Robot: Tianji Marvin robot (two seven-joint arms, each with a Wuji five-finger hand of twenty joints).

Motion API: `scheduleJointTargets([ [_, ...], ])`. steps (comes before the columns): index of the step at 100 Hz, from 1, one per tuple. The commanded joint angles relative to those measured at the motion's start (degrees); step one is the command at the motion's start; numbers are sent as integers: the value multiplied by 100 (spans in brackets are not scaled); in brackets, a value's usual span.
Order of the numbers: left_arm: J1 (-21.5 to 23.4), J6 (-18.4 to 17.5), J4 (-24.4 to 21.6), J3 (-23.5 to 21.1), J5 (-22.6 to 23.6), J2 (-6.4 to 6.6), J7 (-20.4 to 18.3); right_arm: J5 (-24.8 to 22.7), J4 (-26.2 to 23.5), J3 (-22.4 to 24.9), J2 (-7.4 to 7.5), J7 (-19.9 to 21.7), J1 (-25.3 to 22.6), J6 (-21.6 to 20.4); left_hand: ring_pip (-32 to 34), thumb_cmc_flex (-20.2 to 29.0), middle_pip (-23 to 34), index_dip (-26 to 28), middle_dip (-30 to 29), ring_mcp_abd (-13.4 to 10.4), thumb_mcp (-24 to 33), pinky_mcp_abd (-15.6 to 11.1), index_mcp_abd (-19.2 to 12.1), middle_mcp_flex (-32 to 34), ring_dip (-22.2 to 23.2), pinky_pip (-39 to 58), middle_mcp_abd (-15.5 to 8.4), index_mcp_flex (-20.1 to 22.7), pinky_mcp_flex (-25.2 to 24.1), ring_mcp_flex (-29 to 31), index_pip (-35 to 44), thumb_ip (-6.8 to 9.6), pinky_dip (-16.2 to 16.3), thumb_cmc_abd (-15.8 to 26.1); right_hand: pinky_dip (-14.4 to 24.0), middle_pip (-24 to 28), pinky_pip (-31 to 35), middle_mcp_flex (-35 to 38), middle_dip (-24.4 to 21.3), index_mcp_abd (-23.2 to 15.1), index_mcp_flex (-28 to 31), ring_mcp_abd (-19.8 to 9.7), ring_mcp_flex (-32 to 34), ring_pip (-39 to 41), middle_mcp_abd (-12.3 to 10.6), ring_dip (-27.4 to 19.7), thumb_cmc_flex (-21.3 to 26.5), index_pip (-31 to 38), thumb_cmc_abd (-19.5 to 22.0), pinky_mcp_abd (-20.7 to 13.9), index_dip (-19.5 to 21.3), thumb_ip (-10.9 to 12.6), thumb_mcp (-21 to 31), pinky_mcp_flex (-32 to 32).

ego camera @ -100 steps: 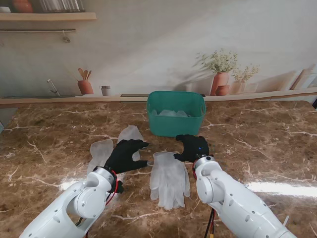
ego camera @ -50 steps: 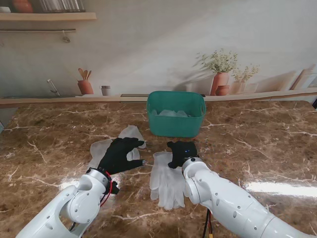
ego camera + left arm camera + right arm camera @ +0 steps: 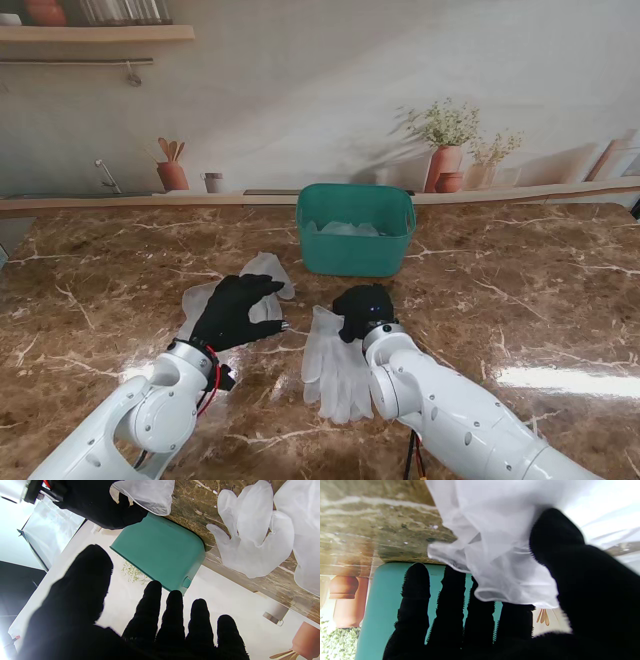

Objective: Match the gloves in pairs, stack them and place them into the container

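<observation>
Two white gloves (image 3: 262, 270) lie flat at the left, also seen in the left wrist view (image 3: 252, 540). My left hand (image 3: 235, 310), in a black glove, hovers over them with its fingers (image 3: 172, 615) spread, holding nothing. A stacked white glove pair (image 3: 335, 365) lies in the middle, nearer to me. My right hand (image 3: 362, 308) sits at its far end. In the right wrist view the cuff (image 3: 500, 555) is lifted, pinched between the thumb and fingers (image 3: 455, 600). The green container (image 3: 355, 242) stands just beyond, with white gloves (image 3: 340, 228) inside.
The brown marble table (image 3: 520, 290) runs wide to the right and left. A wall with a printed ledge, potted plants (image 3: 446, 150) and a small pot (image 3: 172, 172) closes the far edge.
My right hand has moved left and nearer to me, onto the cuff of the middle glove pair, and curled on it. The left hand has drifted left over the two flat gloves.
</observation>
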Motion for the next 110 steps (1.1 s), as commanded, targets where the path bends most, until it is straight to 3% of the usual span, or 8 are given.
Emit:
scheduleJointTargets([
  [1, 50, -16, -31, -16, 26, 17, 29, 88, -3, 83, 22, 48, -250, -83, -255, -108, -131, 34, -83, -302, -148, -125, -156, -11, -77, -212, -176, 129, 2, -75, 82, 155, -83, 197, 174, -568, -8, 21, -865, -199, 199, 127, 326, -499, 224, -546, 285, 175, -313, 14, 88, -251, -419, 182],
  [8, 65, -29, -43, -34, 39, 17, 40, 140, -99, 303, 16, -55, -359, -250, -257, -113, -136, 39, -85, -306, -165, -116, -182, -12, -79, -206, -185, 136, 1, -72, 91, 156, -85, 196, 22, -604, 276, 1374, -1494, -107, 166, 184, 1834, -625, 178, -886, 421, 209, -322, 116, 159, -222, -337, 1044],
  [16, 65, -41, -42, -45, 47, 20, 34, 264, -123, 532, -7, -227, -429, -599, -259, -109, -138, 45, -87, -289, -177, -95, -175, -6, -81, -194, -177, 143, -1, -68, 101, 160, -82, 205, -281, -560, 754, 2499, -1257, 37, 259, 153, 2920, -392, 113, -879, 522, 346, -427, 156, 131, -206, -193, 1901],
  [28, 53, -59, -41, -54, 48, 23, 19, 247, -97, 736, -20, -421, -394, -811, -261, -100, -144, 50, -90, -289, -196, -108, -179, -3, -80, -177, -177, 146, -8, -70, 109, 164, -71, 203, -608, -228, 1322, 3280, -1167, -31, 452, 56, 3799, 51, 73, -677, 542, 395, -779, 105, 111, -287, 52, 2709],
  [58, 44, -85, -57, -86, 95, 32, 3, 361, 165, 1089, -96, -805, -131, -1071, -268, -95, -147, 61, -91, -307, -247, -92, -197, 5, -84, -184, -180, 167, -14, -74, 128, 168, -88, 225, -809, -171, 1218, 3437, -1263, -78, 602, 66, 3836, 82, 124, -592, 658, 356, -988, 1, -145, -361, 104, 2762],
  [67, 56, -83, -66, -97, 109, 31, 17, 418, 154, 1228, -111, -903, -172, -1148, -266, -89, -146, 63, -91, -311, -267, -89, -194, 10, -84, -191, -182, 173, -13, -70, 130, 169, -99, 231, -805, -173, 1150, 3483, -1427, 143, 544, 106, 3840, 17, 255, -606, 721, 585, -852, 22, -1172, -308, 24, 2708],
  [75, 69, -86, -71, -110, 119, 31, 31, 400, 50, 1379, -98, -983, -318, -1236, -266, -83, -149, 62, -92, -309, -286, -86, -190, 8, -85, -194, -184, 170, -11, -68, 126, 171, -106, 247, -785, -201, 1106, 3496, -1509, 195, 526, 119, 3820, -13, 312, -622, 729, 670, -680, 43, -1693, -259, 0, 2642],
  [110, 50, -150, -40, -76, 88, 24, 56, -440, -934, 1994, 221, -1030, -1539, -2084, -272, -43, -156, 64, -96, -308, -355, -84, -198, 2, -91, -204, -173, 170, -10, -81, 127, 184, -134, 273, -691, -220, 1164, 3432, -1476, 86, 493, 90, 3668, -111, 194, -628, 630, 679, -537, 106, -1773, -195, 37, 2314],
])
